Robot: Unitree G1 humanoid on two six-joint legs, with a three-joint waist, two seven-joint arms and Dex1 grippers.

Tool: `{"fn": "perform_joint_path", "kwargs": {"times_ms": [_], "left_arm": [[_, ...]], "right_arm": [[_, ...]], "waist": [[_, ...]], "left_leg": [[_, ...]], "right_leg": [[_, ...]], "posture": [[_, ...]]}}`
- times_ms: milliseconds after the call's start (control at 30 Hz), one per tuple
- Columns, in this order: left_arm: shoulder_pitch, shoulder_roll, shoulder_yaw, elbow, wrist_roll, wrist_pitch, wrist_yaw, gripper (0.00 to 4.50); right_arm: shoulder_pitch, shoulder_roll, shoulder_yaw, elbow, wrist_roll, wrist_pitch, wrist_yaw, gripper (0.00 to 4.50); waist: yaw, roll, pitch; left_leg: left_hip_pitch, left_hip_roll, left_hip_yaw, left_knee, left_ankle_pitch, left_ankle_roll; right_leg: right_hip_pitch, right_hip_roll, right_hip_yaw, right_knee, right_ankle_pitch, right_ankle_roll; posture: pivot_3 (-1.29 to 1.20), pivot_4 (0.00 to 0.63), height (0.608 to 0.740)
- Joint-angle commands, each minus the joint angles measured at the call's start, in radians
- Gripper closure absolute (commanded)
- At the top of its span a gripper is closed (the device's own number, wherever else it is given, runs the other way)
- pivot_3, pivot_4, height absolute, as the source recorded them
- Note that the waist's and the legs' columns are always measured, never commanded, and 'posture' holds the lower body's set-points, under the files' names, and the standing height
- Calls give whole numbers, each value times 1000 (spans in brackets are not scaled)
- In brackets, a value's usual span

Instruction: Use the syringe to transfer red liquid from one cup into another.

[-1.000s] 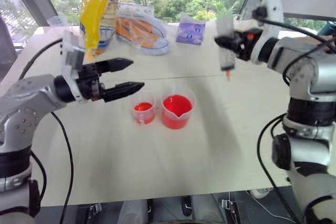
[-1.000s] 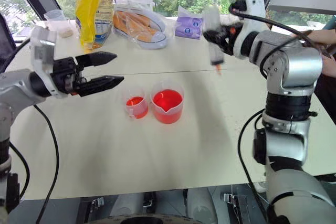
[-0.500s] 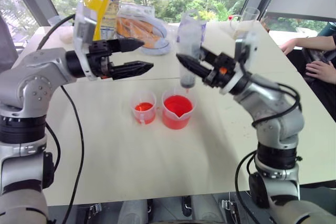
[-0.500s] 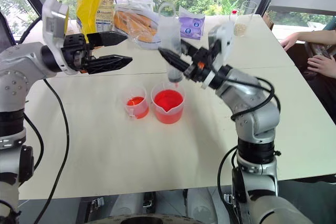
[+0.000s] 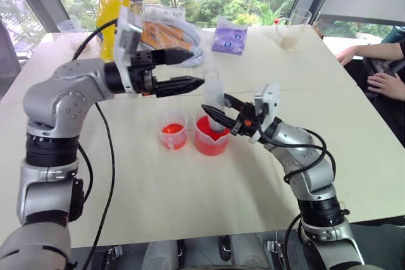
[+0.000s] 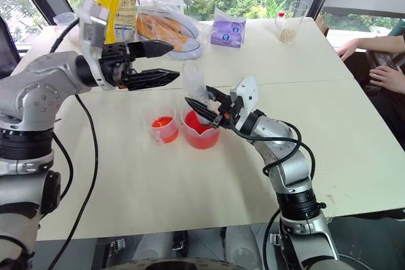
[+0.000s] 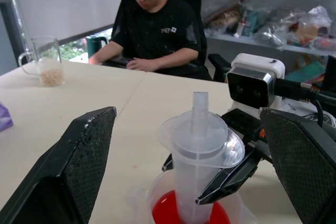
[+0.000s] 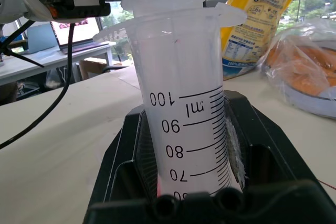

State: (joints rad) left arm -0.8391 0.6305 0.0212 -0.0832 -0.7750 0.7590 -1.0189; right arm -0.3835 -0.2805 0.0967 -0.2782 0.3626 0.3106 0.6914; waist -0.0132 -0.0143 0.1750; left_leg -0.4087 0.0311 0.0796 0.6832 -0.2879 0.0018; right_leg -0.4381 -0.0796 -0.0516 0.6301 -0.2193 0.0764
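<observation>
The syringe (image 5: 213, 100) stands nearly upright with its lower end down inside the wider spouted cup (image 5: 204, 145), which holds red liquid (image 7: 164, 214). Its tip is hidden. My right gripper (image 5: 214, 110) is shut on the syringe's barrel (image 8: 184, 114), low down, just over the cup's rim. To the left of this cup stands the smaller cup (image 5: 173, 135) with a little red liquid in it. My left gripper (image 5: 197, 69) is open and held level, just left of the syringe's top and apart from it. In the left wrist view its fingers (image 7: 79, 166) flank the syringe's top (image 7: 199, 145).
At the back of the table are a yellow bag (image 5: 117, 4), a plate with a bag of orange food (image 5: 171, 30), a purple packet (image 5: 229, 37) and a glass mug (image 5: 291, 30). A person (image 7: 157, 24) sits at the far right edge, with a hand (image 5: 383, 83) near the table.
My right arm came down and to the left with the syringe and set its lower end into the wider cup. My left gripper moved right, toward the syringe's top, still open.
</observation>
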Motion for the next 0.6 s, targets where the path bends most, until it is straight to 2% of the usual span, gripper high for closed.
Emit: {"fn": "perform_joint_path", "kwargs": {"times_ms": [33,300,367,433,600], "left_arm": [[-9,-6,2,-35,11,-4,7,0],[3,-33,-24,-53,23,8,10,0],[5,-36,-27,-55,24,10,12,557],[6,-40,-26,-55,22,15,15,1318],[5,-49,-22,-55,18,20,20,4011]], "right_arm": [[0,6,6,-23,-4,-31,-8,3130],[-5,5,15,-20,-7,-32,-19,3130],[-6,4,16,-20,-6,-31,-20,3130],[-6,3,16,-21,-5,-30,-20,3130],[-5,-1,16,-19,-5,-29,-17,3130]], "waist": [[0,0,0],[0,0,0],[1,0,0],[1,0,0],[1,0,0]], "left_leg": [[0,0,0,0,0,0],[0,0,0,0,0,0],[0,0,0,0,0,0],[0,0,0,0,0,0],[0,0,0,0,0,0]], "right_leg": [[0,0,0,0,0,0],[0,0,0,0,0,0],[0,0,0,0,0,0],[0,0,0,0,0,0],[0,0,0,0,0,0]], "posture": [[0,150,740],[0,150,740],[0,150,740],[0,150,740],[0,150,740]]}}
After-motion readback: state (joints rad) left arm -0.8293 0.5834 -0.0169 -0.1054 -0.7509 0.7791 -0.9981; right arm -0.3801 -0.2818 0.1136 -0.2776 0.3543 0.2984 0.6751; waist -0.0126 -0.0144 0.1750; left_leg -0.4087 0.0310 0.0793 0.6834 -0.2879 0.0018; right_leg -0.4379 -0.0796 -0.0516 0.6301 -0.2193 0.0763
